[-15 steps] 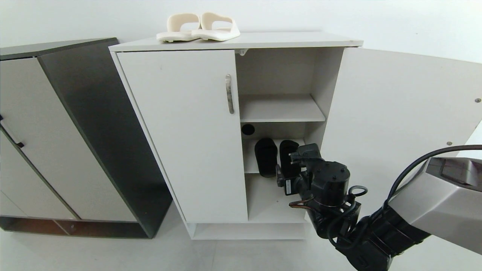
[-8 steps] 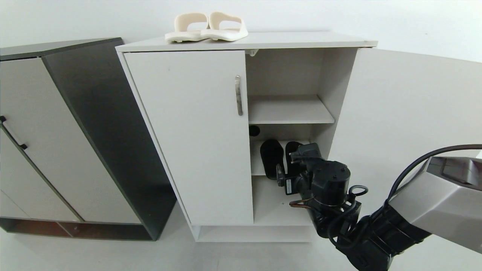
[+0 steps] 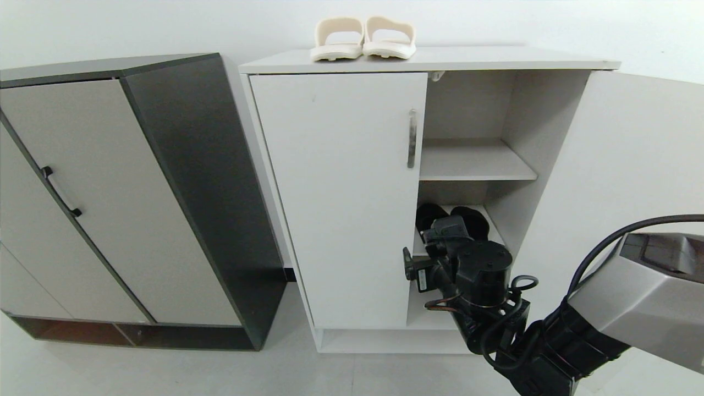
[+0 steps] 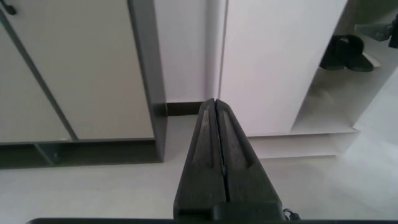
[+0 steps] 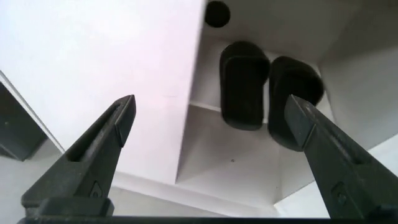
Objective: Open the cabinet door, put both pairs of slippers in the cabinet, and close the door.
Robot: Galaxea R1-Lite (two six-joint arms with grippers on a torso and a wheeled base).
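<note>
The pair not yet stored is the cream slippers [image 3: 363, 38], and they look like moulded foam or soft rubber: probably very light, a little flexible, not fragile, and with a smooth skin that may slide between hard fingers. I think the best place to take hold is the broad strap over the toes, or the two inner edges where the slippers touch each other, so that one pinch could carry both. A grip on only one sole edge may let the slipper bend and turn. They stand side by side on the top of the white cabinet [image 3: 495, 55], above its shut left door [image 3: 341, 192] and close to the back wall. The right tool [image 3: 443, 228] is much lower, in front of the compartment behind the swung-out right door [image 3: 632, 165], with its jaws spread wide and nothing between them. Seen from the right wrist, the black slippers [image 5: 261, 87] lie just ahead of this tool, resting on the lower shelf [image 3: 495, 234] with their ends over its front edge. So the cream pair is well above the right tool and to its left. The left tool [image 4: 215, 106] has its jaws pressed together and holds nothing; it hangs over the floor [image 4: 93, 186], before the gap between the dark cabinet [image 4: 146, 62] and the white one, also far under the cream pair.
</note>
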